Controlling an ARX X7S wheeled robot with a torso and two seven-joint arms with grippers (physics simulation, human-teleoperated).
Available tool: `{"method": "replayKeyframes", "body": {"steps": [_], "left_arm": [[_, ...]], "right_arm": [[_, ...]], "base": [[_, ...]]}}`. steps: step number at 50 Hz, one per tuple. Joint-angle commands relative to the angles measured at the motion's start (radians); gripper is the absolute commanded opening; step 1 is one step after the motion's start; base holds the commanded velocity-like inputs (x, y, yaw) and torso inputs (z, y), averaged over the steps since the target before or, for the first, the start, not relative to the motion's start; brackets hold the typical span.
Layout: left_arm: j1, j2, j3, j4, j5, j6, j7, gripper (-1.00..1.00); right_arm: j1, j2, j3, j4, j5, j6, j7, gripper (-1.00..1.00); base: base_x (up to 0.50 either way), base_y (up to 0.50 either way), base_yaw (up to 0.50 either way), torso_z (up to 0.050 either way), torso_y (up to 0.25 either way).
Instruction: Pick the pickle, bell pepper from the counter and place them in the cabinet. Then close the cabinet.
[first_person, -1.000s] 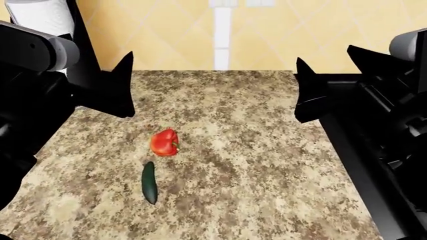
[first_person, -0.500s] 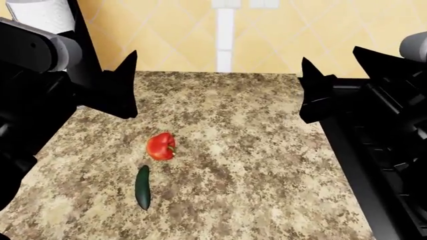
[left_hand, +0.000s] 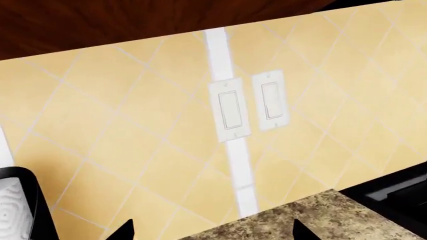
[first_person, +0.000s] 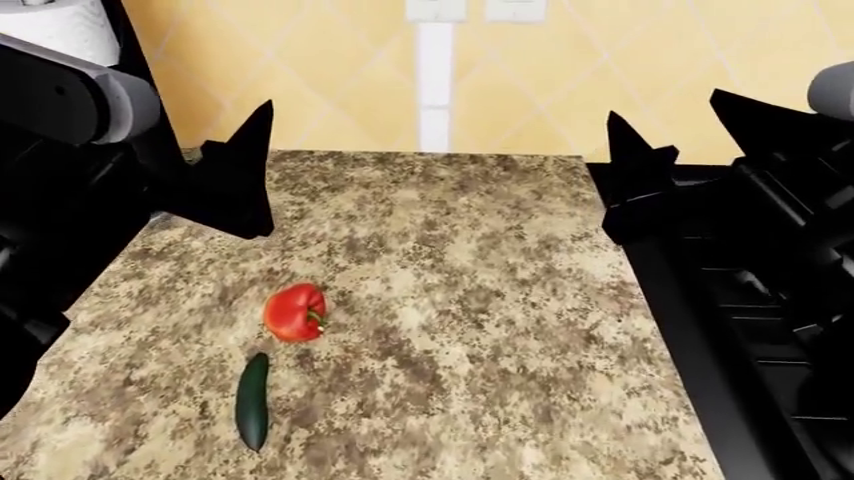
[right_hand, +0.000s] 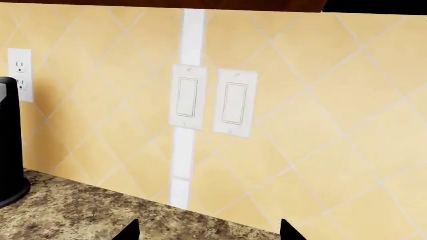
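The red bell pepper (first_person: 294, 312) lies on the speckled granite counter (first_person: 467, 300), left of centre. The dark green pickle (first_person: 252, 400) lies just nearer to me, apart from the pepper. My left gripper (first_person: 200, 125) hovers high over the counter's far left and is open, its tips wide apart in the left wrist view (left_hand: 212, 232). My right gripper (first_person: 671, 120) hangs at the counter's far right edge, also open and empty (right_hand: 208, 232). Both are well above and beyond the vegetables. The cabinet's dark wood underside (left_hand: 133, 20) shows above the backsplash; its door is out of view.
A black gas stove (first_person: 774, 330) borders the counter on the right. A paper-towel roll (first_person: 60, 28) on a black holder stands at the back left. The tiled backsplash carries two wall switches (left_hand: 247, 107) and an outlet (right_hand: 19, 67).
The head view has shifted, so the pepper and pickle now sit lower and further left in it. Both grippers stay open and hold about the same place.
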Motion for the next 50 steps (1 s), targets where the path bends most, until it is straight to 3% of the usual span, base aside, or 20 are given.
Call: {"method": "replayKeyframes", "body": {"steps": [1, 14, 20, 23, 25, 28, 39, 50], "left_arm": [[0.006, -0.013, 0.009, -0.003, -0.017, 0.017, -0.012, 1.0], [0.03, -0.019, 0.036, -0.016, -0.006, 0.042, -0.031, 1.0], [0.085, -0.022, 0.07, 0.007, -0.082, -0.04, -0.104, 1.0], [0.1, -0.003, 0.024, -0.068, -0.312, -0.071, -0.317, 1.0], [0.088, -0.058, 0.09, -0.129, -0.542, -0.019, -0.526, 1.0], [0.026, -0.13, 0.201, -0.152, -0.745, 0.077, -0.701, 1.0], [-0.027, -0.147, 0.237, -0.161, -0.778, 0.134, -0.764, 1.0], [0.104, -0.297, 0.32, -0.067, -1.138, 0.404, -1.003, 1.0]], "right_arm": [[-0.014, 0.017, -0.01, 0.01, 0.015, -0.034, 0.006, 1.0], [-0.005, 0.028, -0.001, 0.016, 0.053, -0.029, 0.041, 1.0], [-0.01, 0.04, 0.013, 0.014, 0.072, -0.028, 0.053, 1.0], [-0.018, 0.044, 0.017, 0.014, 0.079, -0.034, 0.057, 1.0], [-0.021, 0.045, 0.017, 0.017, 0.078, -0.04, 0.062, 1.0], [-0.029, 0.061, -0.018, 0.016, 0.06, -0.049, 0.064, 1.0], [-0.033, 0.073, -0.043, 0.023, 0.057, -0.067, 0.079, 1.0], [-0.008, 0.066, -0.037, 0.034, 0.091, -0.046, 0.117, 1.0]], "base": [[0.36, -0.11, 0.0, 0.05, 0.0], [0.04, 0.0, 0.0, 0.045, 0.0], [0.0, 0.0, 0.0, 0.0, 0.0], [0.0, 0.0, 0.0, 0.0, 0.0], [0.0, 0.0, 0.0, 0.0, 0.0], [0.0, 0.0, 0.0, 0.0, 0.0], [0.0, 0.0, 0.0, 0.0, 0.0], [0.0, 0.0, 0.0, 0.0, 0.0]]}}
